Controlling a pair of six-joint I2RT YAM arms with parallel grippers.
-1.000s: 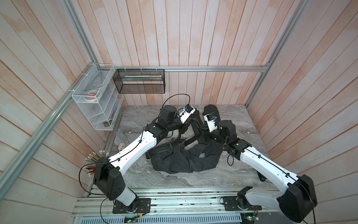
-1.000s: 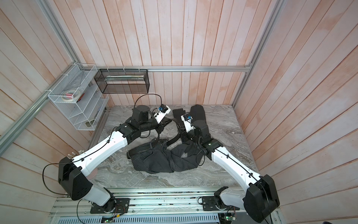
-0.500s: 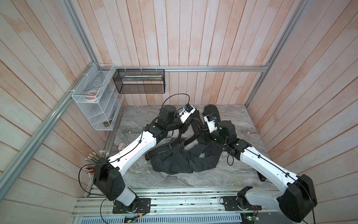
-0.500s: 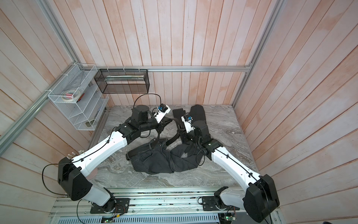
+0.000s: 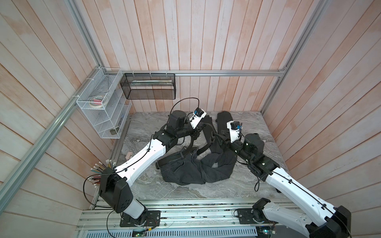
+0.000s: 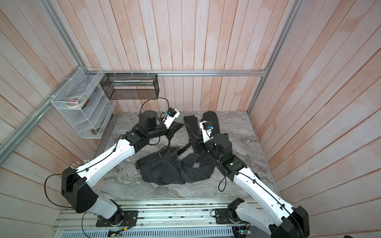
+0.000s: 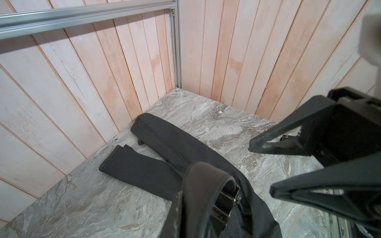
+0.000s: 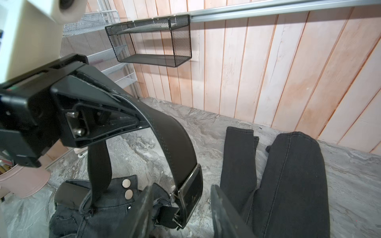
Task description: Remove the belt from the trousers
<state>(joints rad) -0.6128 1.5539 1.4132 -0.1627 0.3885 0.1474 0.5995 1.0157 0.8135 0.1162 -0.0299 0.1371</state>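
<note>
The black trousers [image 5: 185,169] [image 6: 165,169] lie bunched mid-table, their legs [image 7: 144,169] [image 8: 288,175] reaching toward the back wall. Above them the black belt [image 5: 211,134] [image 6: 188,134] [image 8: 175,140] rises in an arch. One end runs down into the waistband by the two metal buttons [image 8: 125,187]. My left gripper [image 5: 201,127] [image 6: 179,126] [image 8: 142,123] is shut on the strap at the top of the arch. My right gripper [image 5: 218,140] [image 6: 194,142] [image 8: 182,187] [image 7: 261,169] is open, and the dark buckle [image 8: 191,193] [image 7: 226,197] hangs just beyond its spread fingers.
A black mesh basket [image 5: 148,86] and a white wire shelf [image 5: 103,109] hang on the back-left walls. A cup of pencils [image 5: 101,169] and a small beige object [image 5: 129,155] sit at the table's left edge. Wooden walls close in three sides.
The right gripper's jaws have spread apart. The right arm has moved up and to the right; the left arm, the belt arch and the trousers stay about where they were.
</note>
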